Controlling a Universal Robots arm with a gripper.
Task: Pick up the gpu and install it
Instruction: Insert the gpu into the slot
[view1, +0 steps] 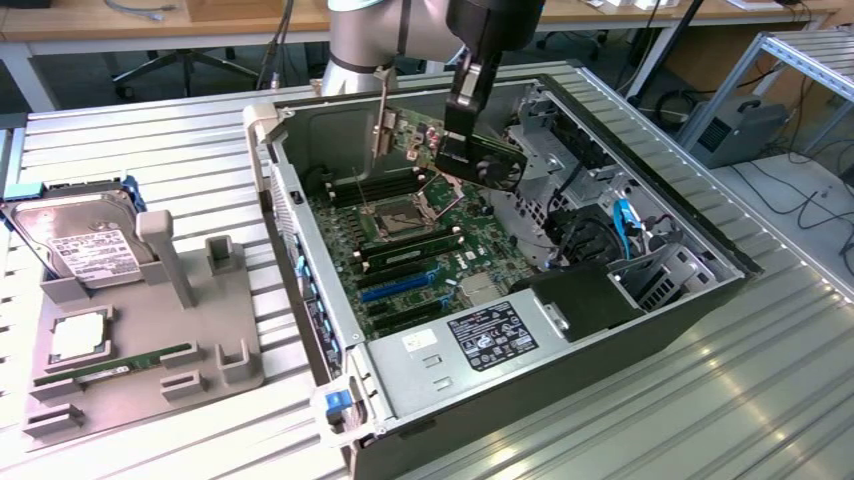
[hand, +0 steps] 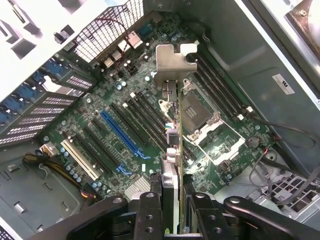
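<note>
The gpu (view1: 491, 166) is a dark card with a pale metal bracket (view1: 384, 122) at one end. It hangs over the motherboard (view1: 416, 250) inside the open computer case (view1: 694, 300), and my gripper (view1: 461, 142) is shut on its upper edge. In the wrist view the gpu (hand: 176, 145) is seen edge-on between my fingers (hand: 150, 210), with its bracket (hand: 172, 62) at the far end. It hovers above the processor socket (hand: 200, 115), beside the row of expansion slots with the blue slot (hand: 122, 134). My gripper (hand: 175, 212) holds it clear of the board.
A grey holder (view1: 160, 350) on the exterior view's left carries a hard drive (view1: 80, 245), a processor (view1: 80, 335) and a green memory stick (view1: 114, 368). The case walls, a drive cage (view1: 561, 160), cables and the power supply (view1: 494, 335) ring the motherboard.
</note>
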